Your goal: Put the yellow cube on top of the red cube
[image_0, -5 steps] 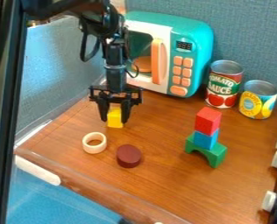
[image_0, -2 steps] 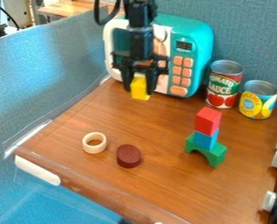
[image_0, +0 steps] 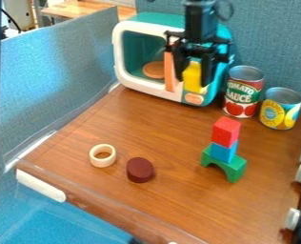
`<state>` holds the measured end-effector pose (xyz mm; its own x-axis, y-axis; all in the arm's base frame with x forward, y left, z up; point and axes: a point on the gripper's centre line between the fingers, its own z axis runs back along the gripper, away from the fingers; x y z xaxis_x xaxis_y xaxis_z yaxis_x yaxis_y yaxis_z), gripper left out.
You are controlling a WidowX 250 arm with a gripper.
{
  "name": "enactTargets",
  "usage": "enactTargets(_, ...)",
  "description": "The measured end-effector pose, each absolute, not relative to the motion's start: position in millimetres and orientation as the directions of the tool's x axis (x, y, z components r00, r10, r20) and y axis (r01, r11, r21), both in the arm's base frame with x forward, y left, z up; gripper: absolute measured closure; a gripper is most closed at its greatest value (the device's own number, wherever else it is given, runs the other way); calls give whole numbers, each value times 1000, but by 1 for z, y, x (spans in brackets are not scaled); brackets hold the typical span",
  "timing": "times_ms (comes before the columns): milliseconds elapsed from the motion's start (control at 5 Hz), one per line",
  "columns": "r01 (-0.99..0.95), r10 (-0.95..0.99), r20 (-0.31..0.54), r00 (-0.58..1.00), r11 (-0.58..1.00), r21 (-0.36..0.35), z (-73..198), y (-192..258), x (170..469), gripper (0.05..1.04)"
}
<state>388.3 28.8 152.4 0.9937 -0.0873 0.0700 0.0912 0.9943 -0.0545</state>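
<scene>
Landmark: toy microwave (image_0: 124,62). End effector (image_0: 192,80) in front of its button side, clamped on yellow cube (image_0: 192,76), raised above the tabletop (image_0: 159,138). Red cube (image_0: 226,131) forward of microwave, toward its right side, topping blue block (image_0: 224,152) and green arch (image_0: 235,169). Tomato can (image_0: 243,93) just right of microwave; yellow-labelled can (image_0: 281,109) farther right. Both cans nearer the microwave's depth than the stack. Cream ring (image_0: 94,156) and maroon cylinder (image_0: 140,170) well forward of microwave.

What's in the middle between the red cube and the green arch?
A blue cube: red cube above, green arch below, in the camera view.
</scene>
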Motion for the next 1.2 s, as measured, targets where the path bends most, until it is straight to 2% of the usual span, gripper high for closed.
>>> enactTargets(200, 150, -147, 53, 988, 987, -54, 163, 14, 383, 501)
enactTargets(400, 169, -168, 24, 985, 983, -76, 163, 7, 378, 501)
enactTargets(800, 279, -280, -11, 960, 958, -73, 159, -20, 378, 501)
enactTargets(1200, 330, -327, -77, 942, 943, 34, 137, -33, 376, 501)
